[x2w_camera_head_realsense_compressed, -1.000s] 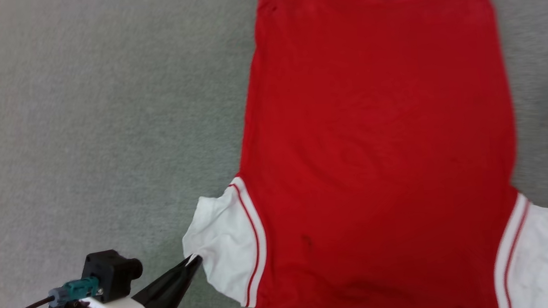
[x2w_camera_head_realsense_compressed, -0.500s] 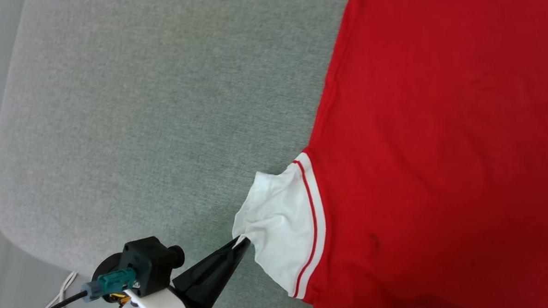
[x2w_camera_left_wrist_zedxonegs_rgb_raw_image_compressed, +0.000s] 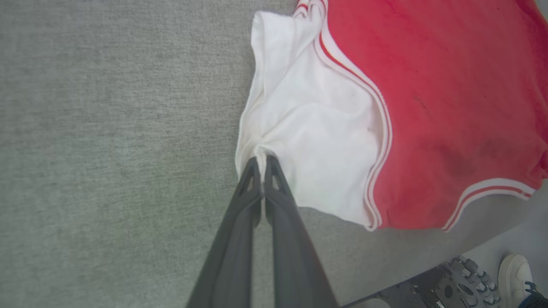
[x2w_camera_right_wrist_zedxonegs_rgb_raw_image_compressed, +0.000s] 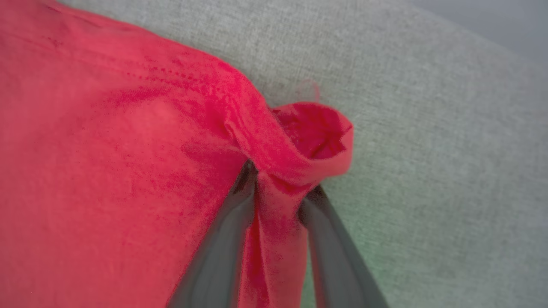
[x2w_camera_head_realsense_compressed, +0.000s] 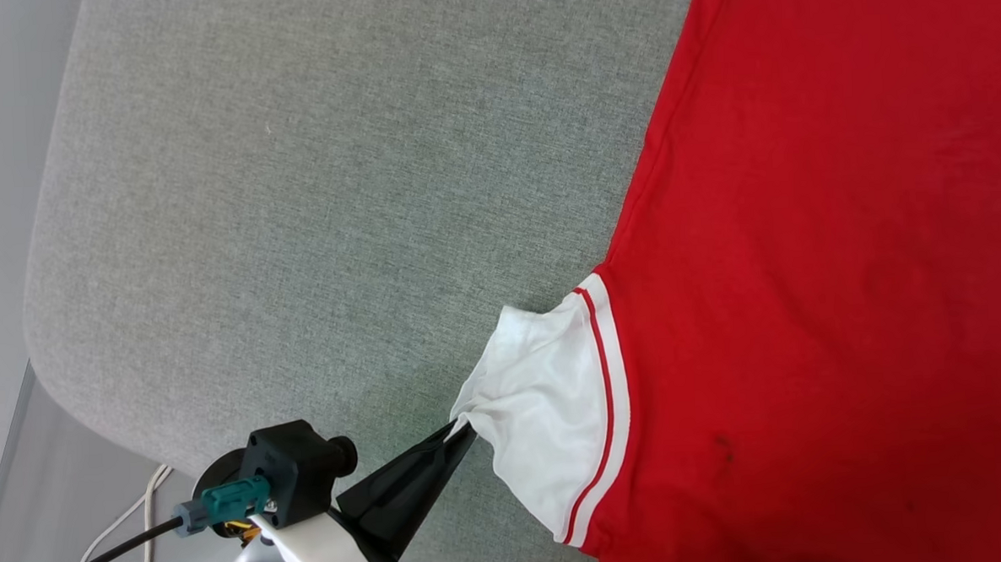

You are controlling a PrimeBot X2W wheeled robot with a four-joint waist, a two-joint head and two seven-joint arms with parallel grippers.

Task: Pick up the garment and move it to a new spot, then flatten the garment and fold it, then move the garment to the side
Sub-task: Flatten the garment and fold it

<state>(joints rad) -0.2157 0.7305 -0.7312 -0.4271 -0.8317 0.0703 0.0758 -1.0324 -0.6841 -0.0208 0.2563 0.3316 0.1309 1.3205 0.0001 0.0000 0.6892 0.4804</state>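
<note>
Left gripper (x2w_camera_head_realsense_compressed: 461,430), pinched shut on the white sleeve (x2w_camera_head_realsense_compressed: 549,431) edge at lower centre, holds the garment (x2w_camera_head_realsense_compressed: 804,259), spread plain-red side up across the frame's right on a grey cushion (x2w_camera_head_realsense_compressed: 294,197). Right gripper (x2w_camera_right_wrist_zedxonegs_rgb_raw_image_compressed: 280,184) straddles a bunched red hem corner (x2w_camera_right_wrist_zedxonegs_rgb_raw_image_compressed: 312,141), mid-frame; whether it clamps is unclear. Light and limp, the cloth looks best taken at hems and corners, where it bunches.

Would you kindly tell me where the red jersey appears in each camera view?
Head view: red jersey along the right side.
Left wrist view: upper right, its white sleeve pinched by the left gripper.
Right wrist view: left half, a corner straddled by the right gripper.
Shared landmark: the grey fabric surface.
</note>
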